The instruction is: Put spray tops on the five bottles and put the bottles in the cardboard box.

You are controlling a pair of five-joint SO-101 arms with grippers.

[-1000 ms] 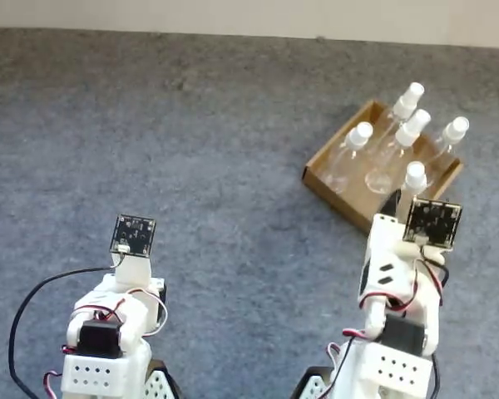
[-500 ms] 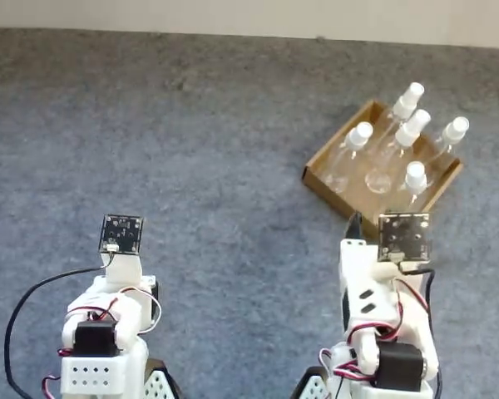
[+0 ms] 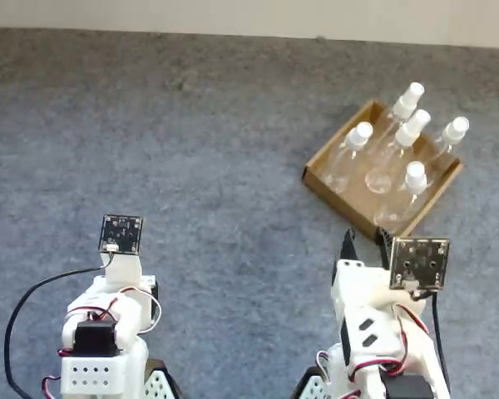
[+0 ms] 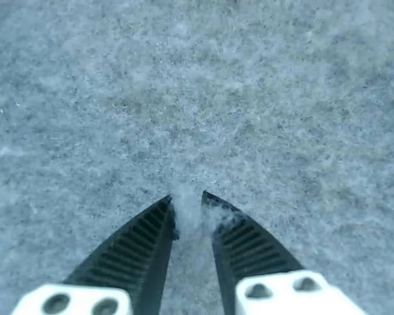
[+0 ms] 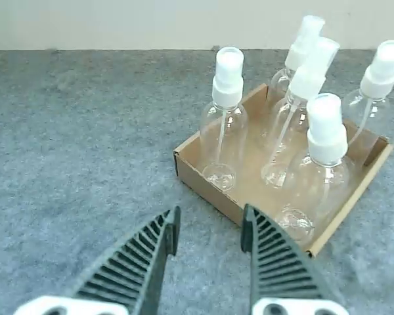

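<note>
My left arm [image 3: 108, 320] sits at the near left corner of the table [image 3: 191, 125], folded low over the grey surface. In its wrist view the left tool [image 4: 186, 197] points down at bare table. Its two black fingers [image 4: 141, 243] are a narrow gap apart, with nothing between them and the tips close to the surface.

Further right, toward the far right corner, the box [image 3: 339, 202] lies on the table, turned at an angle to the table's edges. All five bottles [image 3: 393, 158] stand upright inside it, and each carries a white spray top [image 3: 362, 133]. Reading across the high view, one bottle stands at the box's left side and two in the middle. A fourth stands by the right corner. The fifth [image 3: 406, 198] is nearest my right arm [image 3: 374, 324], just inside the box's near wall. The glass is clear, so I can see the dip tubes through it in the right wrist view.

The right arm is at the near right corner, just short of the box. The right tool [image 5: 212, 216] hangs above the table — partly open and empty, its fingers [image 5: 276, 262] aimed at the near wall of the box [image 5: 203, 178] but apart from it. The closest bottle [image 5: 318, 174] stands just beyond that wall.
</note>
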